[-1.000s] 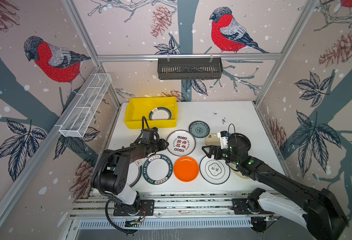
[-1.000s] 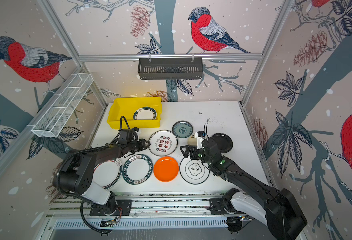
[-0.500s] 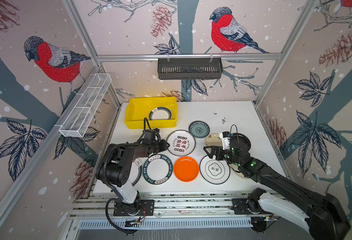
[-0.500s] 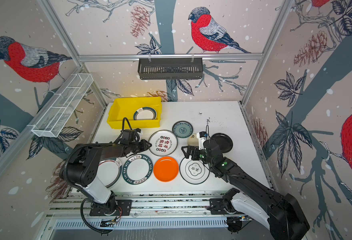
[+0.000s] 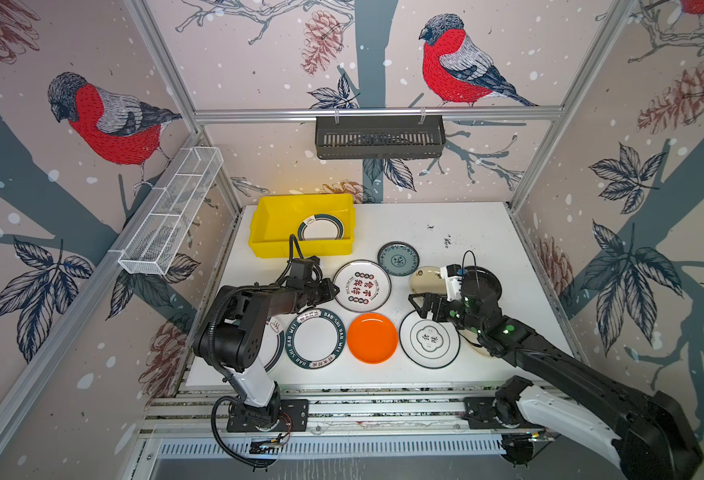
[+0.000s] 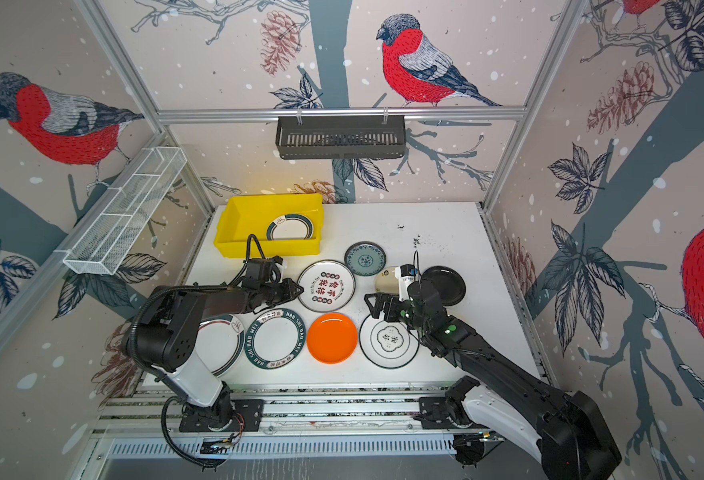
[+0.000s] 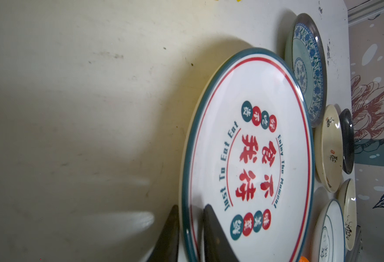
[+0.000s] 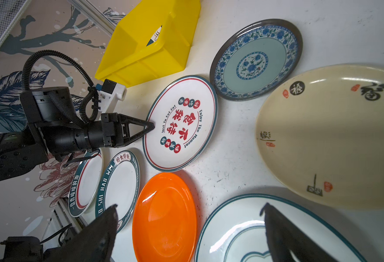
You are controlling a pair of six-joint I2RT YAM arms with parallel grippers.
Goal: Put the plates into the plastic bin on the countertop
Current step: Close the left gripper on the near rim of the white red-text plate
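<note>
The left tool (image 7: 191,207) straddles the rim of the red-lettered plate (image 7: 250,158); whether it's clenched I can't tell. The right tool (image 5: 423,306) hangs spread wide

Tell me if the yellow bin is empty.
Not empty: the yellow bin holds one white plate with a dark-green rim, seen in both top views.

The plastic bin (image 5: 284,216) is smooth yellow plastic with a mild sheen. The orange plate (image 8: 164,215) is glossy and throws bright highlights. The cream plate (image 8: 334,136) has a softer glaze, perhaps ceramic or melamine. The countertop (image 5: 458,232) is matt white, scuffed and speckled. The rails (image 5: 259,114) are brushed aluminium, and the hanging basket (image 5: 171,212) is white wire mesh.
</note>
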